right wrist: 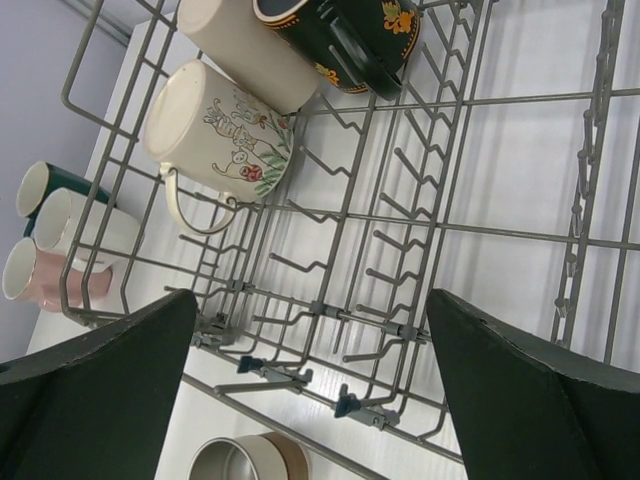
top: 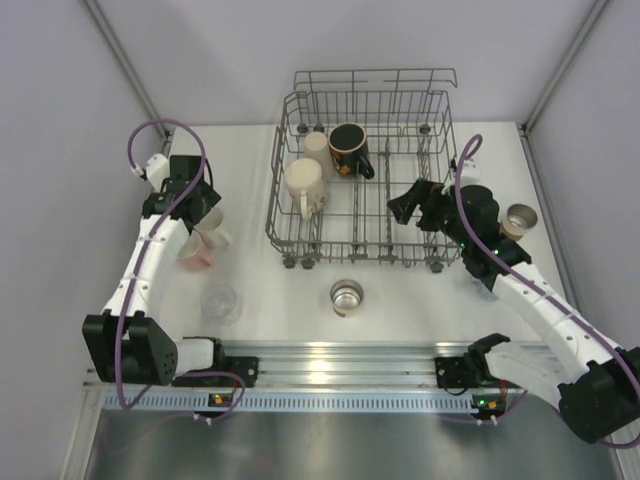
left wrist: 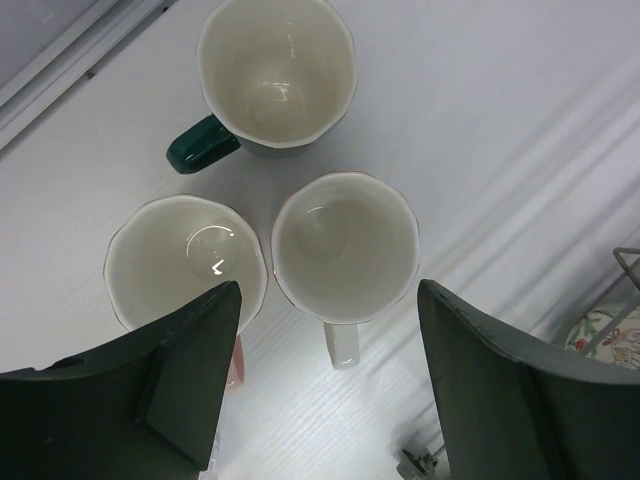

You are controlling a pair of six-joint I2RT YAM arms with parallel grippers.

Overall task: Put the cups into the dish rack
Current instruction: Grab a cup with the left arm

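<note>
- The steel cup (top: 346, 297) and clear cup (top: 220, 302) stand loose on the table (top: 420, 300), nearest the arm bases and outside the rack (top: 370, 100). A low arm swing could topple either (the clear one hardly shows against the white top).
- The left gripper (left wrist: 330, 288) hangs over three cups with its jaws apart and nothing held. The white mug (left wrist: 345, 248) lies between the fingers, the pink cup (left wrist: 185, 262) is just beside it and partly under one finger, and the green mug (left wrist: 277, 75) is just beyond.
- Coming straight down, that finger would likely strike the pink rim, tipping the cup or shoving it into its neighbours.
- The white mug's handle points back toward the gripper, so an off-centre squeeze could spin the mug out.
- The right gripper (right wrist: 312, 295) hovers over the rack's bare right bays, jaws wide and empty. Dropping lower, it could snag on the tines.
- A brown-banded cup (top: 519, 220) sits just beside the right arm, near the table edge, where it could be swept off.
- Farthest away, a cream mug (top: 303, 185), cream cup (top: 318, 148) and black mug (top: 349, 145) lie tilted in the rack's left side. Another cup dropped among them might jostle them.
</note>
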